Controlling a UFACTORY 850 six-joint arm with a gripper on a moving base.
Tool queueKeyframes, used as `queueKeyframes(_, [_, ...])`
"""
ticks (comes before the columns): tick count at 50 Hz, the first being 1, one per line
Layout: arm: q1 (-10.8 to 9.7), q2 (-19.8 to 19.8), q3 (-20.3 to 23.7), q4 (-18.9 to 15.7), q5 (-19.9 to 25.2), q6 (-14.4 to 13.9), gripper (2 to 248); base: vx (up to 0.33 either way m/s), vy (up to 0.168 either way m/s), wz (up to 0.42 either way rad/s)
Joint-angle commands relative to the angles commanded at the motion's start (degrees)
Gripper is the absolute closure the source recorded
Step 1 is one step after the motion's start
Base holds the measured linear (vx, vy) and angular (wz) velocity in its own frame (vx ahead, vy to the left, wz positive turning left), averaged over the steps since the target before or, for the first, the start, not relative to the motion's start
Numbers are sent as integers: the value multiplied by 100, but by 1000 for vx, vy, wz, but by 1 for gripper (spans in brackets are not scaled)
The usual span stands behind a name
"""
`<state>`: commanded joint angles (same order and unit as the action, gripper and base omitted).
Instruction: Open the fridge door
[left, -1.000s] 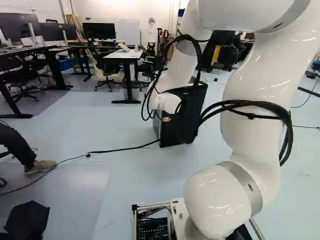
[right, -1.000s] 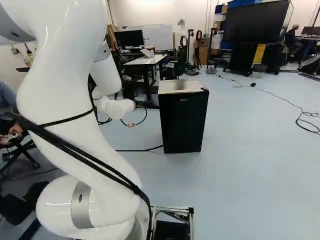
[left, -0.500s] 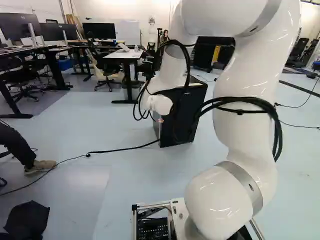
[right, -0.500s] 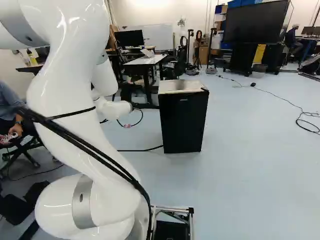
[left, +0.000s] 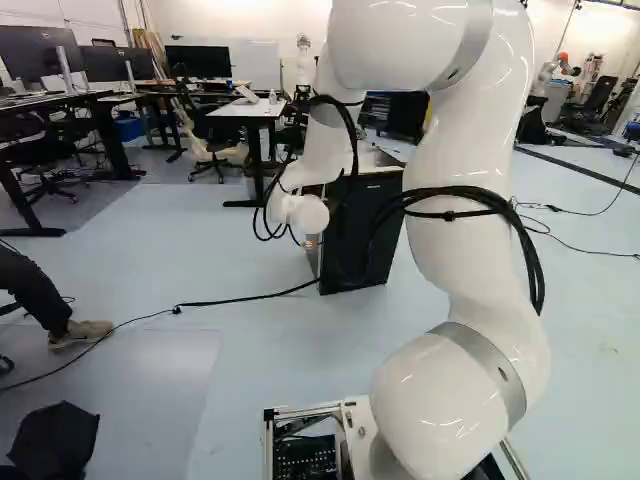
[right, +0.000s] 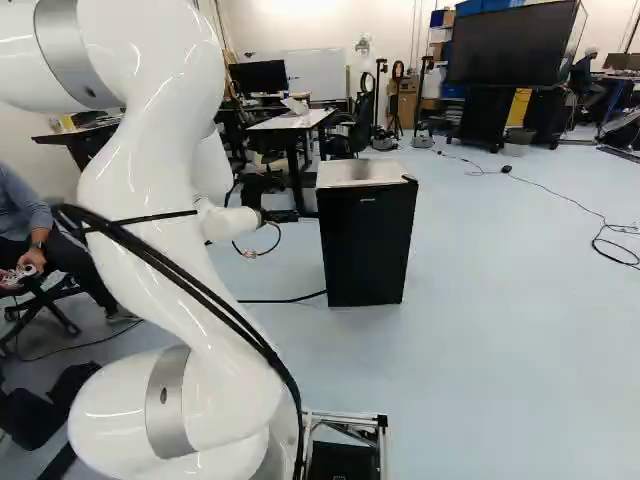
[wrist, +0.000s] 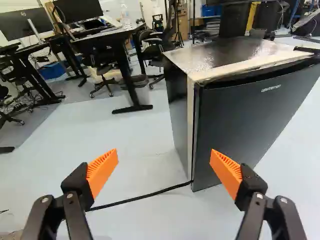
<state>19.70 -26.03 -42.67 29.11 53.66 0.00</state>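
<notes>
Fridge (right: 366, 235), right base view first: it stands upright on the smooth, pale blue floor (right: 500, 320), just past twelve o'clock, twelve being straight ahead. A tall, black box, its long axis running straight up, its door (right: 368, 270) turned almost square to us. Pale top (right: 350, 176) with a dark smudge. The glossy white arm (right: 150, 210), all rounded tubes, bulks up around ten to eleven o'clock.

Over to the left base view: fridge just past twelve again, partly behind the arm's wrist and its looping black cables (left: 460, 192). A thin black cord (left: 240, 298) snakes over the floor to its foot.

And now the wrist view, twelve being dead ahead of the jaws! They're spread wide, nothing in their hold, the orange pads (wrist: 102, 172) ribbed and wedge-shaped. Fridge ahead at about one o'clock, the upright corner between its dark side panel (wrist: 177, 107) and door nearest us. The door, smooth and dark grey, top edge gently bowed, lies closed and faces back toward roughly five o'clock. A cream strip (wrist: 190, 125) runs down behind the door's edge, while the top shines, mottled with reflections.
</notes>
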Motion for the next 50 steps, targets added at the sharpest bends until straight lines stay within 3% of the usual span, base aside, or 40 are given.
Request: queueKeyframes(50, [10, -1374, -1074, 1358, 518, 0, 3, 0, 0, 0])
